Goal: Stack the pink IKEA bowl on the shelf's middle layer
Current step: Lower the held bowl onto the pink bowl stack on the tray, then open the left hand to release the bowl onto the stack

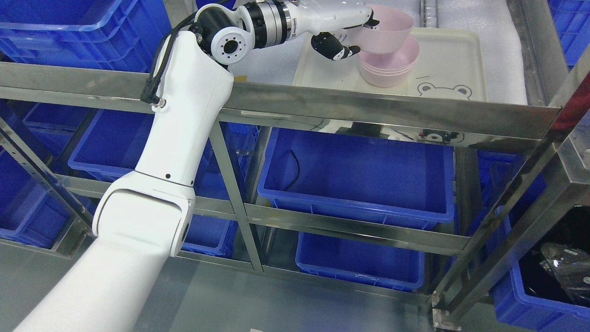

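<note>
Head view of the stacking task near its end. The left hand (357,34) grips a pink bowl (389,27) by its near rim, fingers over the lip and thumb against the outer wall. The bowl hangs tilted directly above the stack of pink bowls (392,67); whether its base already touches the stack's top rim cannot be told. The stack stands on a cream tray (451,60) around the middle of the tray's width, with a bear drawing at the tray's near edge. The tray lies on the shelf (322,103) behind the steel front rail. Judged remaining: level the bowl, seat it in the stack, and release. The held bowl appears smooth, pale pink, slightly translucent and empty, matching those below. Blue bins (359,175) fill the lower layers. The right arm is not visible.
</note>
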Tool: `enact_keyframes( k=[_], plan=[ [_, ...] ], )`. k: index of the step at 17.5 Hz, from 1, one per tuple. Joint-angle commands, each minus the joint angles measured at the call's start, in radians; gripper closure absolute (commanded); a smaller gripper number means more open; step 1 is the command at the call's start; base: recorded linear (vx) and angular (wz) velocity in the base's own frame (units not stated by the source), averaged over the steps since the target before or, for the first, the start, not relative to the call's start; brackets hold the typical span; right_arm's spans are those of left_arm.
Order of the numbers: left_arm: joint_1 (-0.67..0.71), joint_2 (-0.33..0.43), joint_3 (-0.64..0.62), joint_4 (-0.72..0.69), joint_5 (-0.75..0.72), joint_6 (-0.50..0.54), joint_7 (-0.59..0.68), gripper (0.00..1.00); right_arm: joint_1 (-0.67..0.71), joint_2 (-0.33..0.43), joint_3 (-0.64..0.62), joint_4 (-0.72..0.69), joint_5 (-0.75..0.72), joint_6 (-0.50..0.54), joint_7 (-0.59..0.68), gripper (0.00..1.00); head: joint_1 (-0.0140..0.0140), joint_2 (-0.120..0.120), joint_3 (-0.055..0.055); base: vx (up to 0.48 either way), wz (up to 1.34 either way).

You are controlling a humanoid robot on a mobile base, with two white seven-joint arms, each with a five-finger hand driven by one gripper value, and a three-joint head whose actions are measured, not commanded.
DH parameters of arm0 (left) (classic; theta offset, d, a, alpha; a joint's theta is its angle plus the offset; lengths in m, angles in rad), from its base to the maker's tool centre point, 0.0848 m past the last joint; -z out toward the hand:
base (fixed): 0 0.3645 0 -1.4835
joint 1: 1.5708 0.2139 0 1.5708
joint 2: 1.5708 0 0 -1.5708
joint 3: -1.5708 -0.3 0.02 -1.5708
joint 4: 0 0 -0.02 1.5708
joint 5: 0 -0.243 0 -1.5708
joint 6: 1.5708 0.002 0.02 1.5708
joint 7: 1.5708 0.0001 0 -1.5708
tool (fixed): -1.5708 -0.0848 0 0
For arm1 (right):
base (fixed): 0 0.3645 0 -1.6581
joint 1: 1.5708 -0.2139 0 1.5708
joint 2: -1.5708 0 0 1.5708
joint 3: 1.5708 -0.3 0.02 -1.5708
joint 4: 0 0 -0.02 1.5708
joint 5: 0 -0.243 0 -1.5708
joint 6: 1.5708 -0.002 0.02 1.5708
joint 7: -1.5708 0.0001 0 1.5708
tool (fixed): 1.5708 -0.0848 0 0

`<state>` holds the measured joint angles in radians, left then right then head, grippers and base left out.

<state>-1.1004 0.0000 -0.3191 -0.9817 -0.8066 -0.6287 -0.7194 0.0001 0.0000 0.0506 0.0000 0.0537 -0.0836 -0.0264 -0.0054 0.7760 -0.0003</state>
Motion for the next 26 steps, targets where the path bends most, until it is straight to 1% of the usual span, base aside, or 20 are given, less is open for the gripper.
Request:
enact_keyframes(
  k=[1,4,9,10,12,15,17,19,20,21,24,26],
  plan=[
    [-0.028,0.018,-0.139,0.122,-0.017,0.010,0.053,0.96,0.023,-0.017,0.000,-0.017,0.000,0.001,0.000,0.00,0.0000,0.000,0.000,0.000,0.00],
    [-0.042,0.018,-0.143,0.159,-0.074,0.010,0.124,0.96,0.023,-0.017,0.000,-0.017,0.000,0.001,0.000,0.00,0.0000,0.000,0.000,0.000,0.00],
    [-0.042,0.018,-0.199,0.213,-0.071,0.010,0.254,0.93,0.023,-0.017,0.000,-0.017,0.000,0.001,0.000,0.00,0.0000,0.000,0.000,0.000,0.00],
    [-0.042,0.018,-0.205,0.213,-0.066,0.012,0.270,0.90,0.023,-0.017,0.000,-0.017,0.000,0.001,0.000,0.00,0.0000,0.000,0.000,0.000,0.00],
    [-0.041,0.018,-0.215,0.213,-0.060,0.012,0.310,0.82,0.023,-0.017,0.000,-0.017,0.000,0.001,0.000,0.00,0.0000,0.000,0.000,0.000,0.00],
    [-0.039,0.018,-0.218,0.213,-0.045,0.010,0.322,0.78,0.023,-0.017,0.000,-0.017,0.000,0.001,0.000,0.00,0.0000,0.000,0.000,0.000,0.00],
    [-0.039,0.018,-0.238,0.213,-0.042,0.007,0.339,0.71,0.023,-0.017,0.000,-0.017,0.000,0.001,0.000,0.00,0.0000,0.000,0.000,0.000,0.00],
    [-0.039,0.018,-0.256,0.212,-0.043,0.007,0.368,0.61,0.023,-0.017,0.000,-0.017,0.000,0.001,0.000,0.00,0.0000,0.000,0.000,0.000,0.00],
    [-0.039,0.018,-0.258,0.210,-0.045,0.007,0.374,0.45,0.023,-0.017,0.000,-0.017,0.000,0.001,0.000,0.00,0.0000,0.000,0.000,0.000,0.00],
    [-0.038,0.018,-0.258,0.204,-0.048,0.007,0.374,0.25,0.023,-0.017,0.000,-0.017,0.000,0.001,0.000,0.00,0.0000,0.000,0.000,0.000,0.00],
    [-0.036,0.018,-0.244,0.192,-0.043,0.007,0.374,0.15,0.023,-0.017,0.000,-0.017,0.000,0.001,0.000,0.00,0.0000,0.000,0.000,0.000,0.00],
    [-0.035,0.018,-0.201,0.149,-0.031,0.001,0.373,0.08,0.023,-0.017,0.000,-0.017,0.000,0.001,0.000,0.00,0.0000,0.000,0.000,0.000,0.00]
  ],
)
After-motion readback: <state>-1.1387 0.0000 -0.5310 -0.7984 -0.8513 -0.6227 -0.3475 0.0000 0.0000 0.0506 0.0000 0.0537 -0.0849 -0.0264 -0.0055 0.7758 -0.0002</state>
